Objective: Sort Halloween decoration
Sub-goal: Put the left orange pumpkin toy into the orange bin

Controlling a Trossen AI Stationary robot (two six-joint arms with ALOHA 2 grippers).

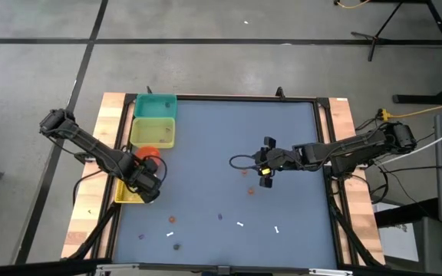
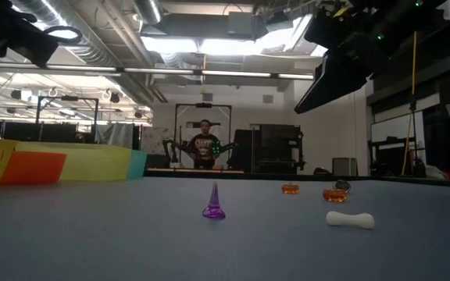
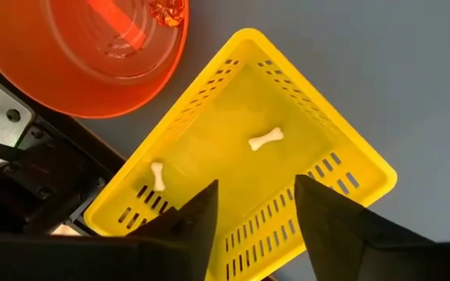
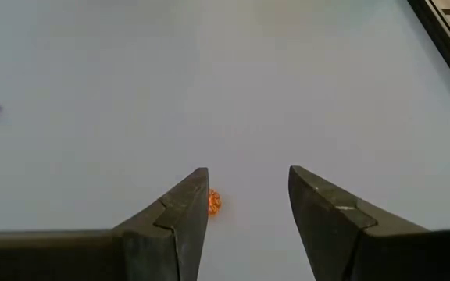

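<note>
My left gripper [image 3: 256, 187] is open and hovers over the yellow slotted bin [image 3: 209, 148] at the table's left edge [image 1: 129, 196]. Two white bone sticks [image 3: 266, 139] [image 3: 157, 175] lie on the bin's floor. My right gripper [image 4: 248, 176] is open above the mat right of centre [image 1: 265, 178]. A small orange trinket [image 4: 214, 203] lies on the mat just beside one of its fingers, with another orange one [image 1: 251, 191] nearby. White sticks [image 1: 239, 225], purple pieces [image 1: 142, 237] and a purple cone [image 2: 214, 203] lie scattered along the near side.
An orange bowl [image 3: 92, 62] holding an orange trinket [image 3: 166, 12] stands beside the yellow bin. A yellow-green bin [image 1: 153, 132] and a teal bin [image 1: 156, 105] sit farther along the left edge. A person [image 2: 204, 144] stands in the room beyond the table.
</note>
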